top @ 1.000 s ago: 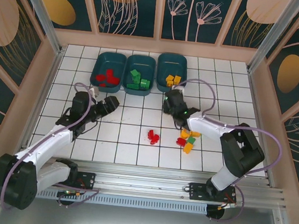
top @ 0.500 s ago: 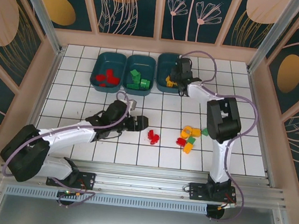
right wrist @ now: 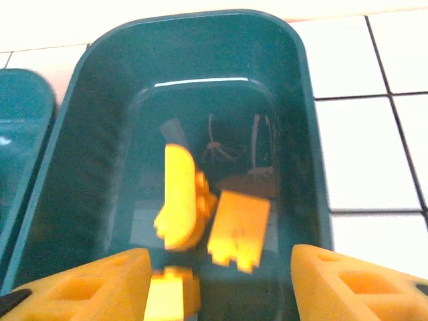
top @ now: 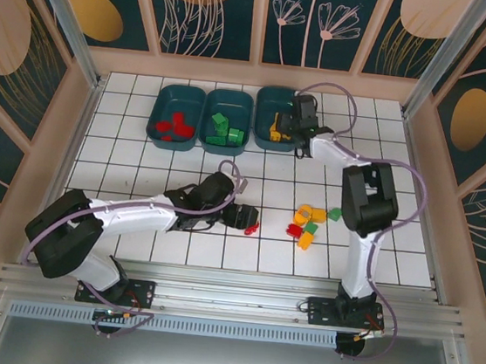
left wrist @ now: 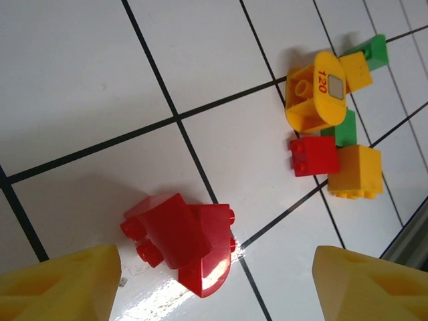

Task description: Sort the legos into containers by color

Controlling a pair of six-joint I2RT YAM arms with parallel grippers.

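Left arm [top: 134, 215]: stretched low toward centre of table [top: 117, 132], left gripper [left wrist: 217, 281] gaping wide, empty, straddling two touching red legos [left wrist: 180, 241]. Right arm [top: 335, 149]: reaching to far edge, right gripper [right wrist: 221, 281] parted over rightmost container [right wrist: 301, 100], gripping nothing; yellow legos [right wrist: 180, 200] lying inside. Mixed loose pile [top: 308, 225] right of centre.

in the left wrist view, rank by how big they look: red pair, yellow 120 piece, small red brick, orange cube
1. red pair, though nearest the camera
2. yellow 120 piece
3. orange cube and small red brick, about alike
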